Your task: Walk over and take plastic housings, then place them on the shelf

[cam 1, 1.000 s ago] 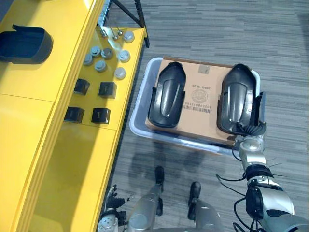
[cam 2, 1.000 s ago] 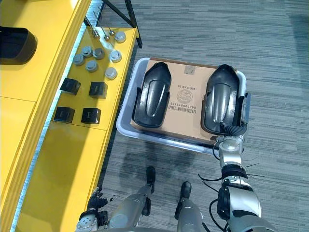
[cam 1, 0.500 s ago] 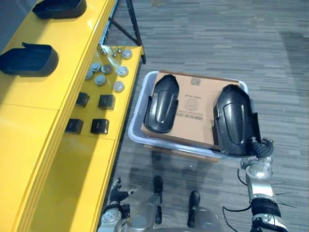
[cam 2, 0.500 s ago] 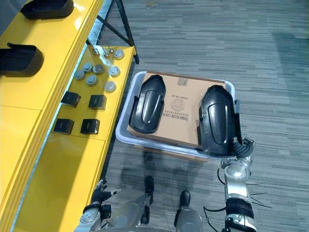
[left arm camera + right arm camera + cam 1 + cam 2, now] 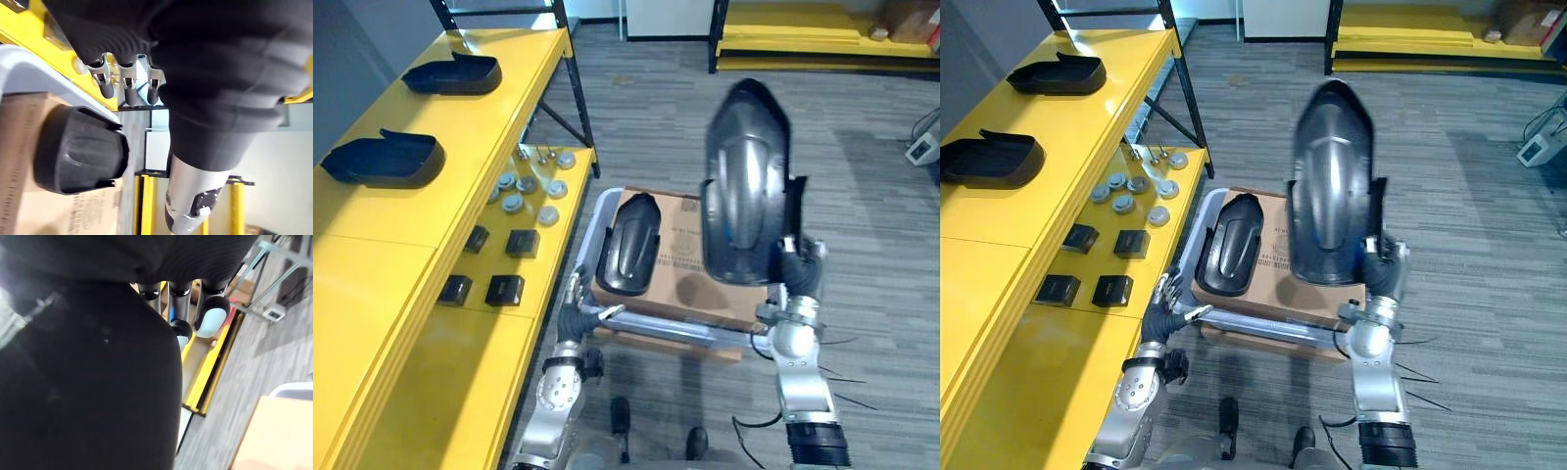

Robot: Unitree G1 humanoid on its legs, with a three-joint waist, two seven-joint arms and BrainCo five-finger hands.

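My right hand (image 5: 795, 266) is shut on a black plastic housing (image 5: 744, 186), held upright and high above the cardboard (image 5: 683, 257) in the grey bin (image 5: 605, 213). In the right wrist view that housing (image 5: 88, 382) takes up most of the picture, with my fingers (image 5: 178, 298) curled past its edge. A second housing (image 5: 628, 245) lies flat on the cardboard's left half. My left hand (image 5: 579, 315) hovers at the bin's front left corner, fingers spread and holding nothing. Its wrist view looks past the straight fingers (image 5: 126, 81) to the lying housing (image 5: 80, 156).
On the left, the yellow shelf top (image 5: 372, 235) carries two black housings (image 5: 382, 159) (image 5: 452, 73). Its lower level holds small black boxes (image 5: 504, 289) and several grey round caps (image 5: 514, 204). A second yellow rack (image 5: 803, 39) stands at the back.
My right hand has lifted the right-hand housing off the cardboard and raised it upright. The left hand has come up beside the bin's corner. The camera has tilted up and back.
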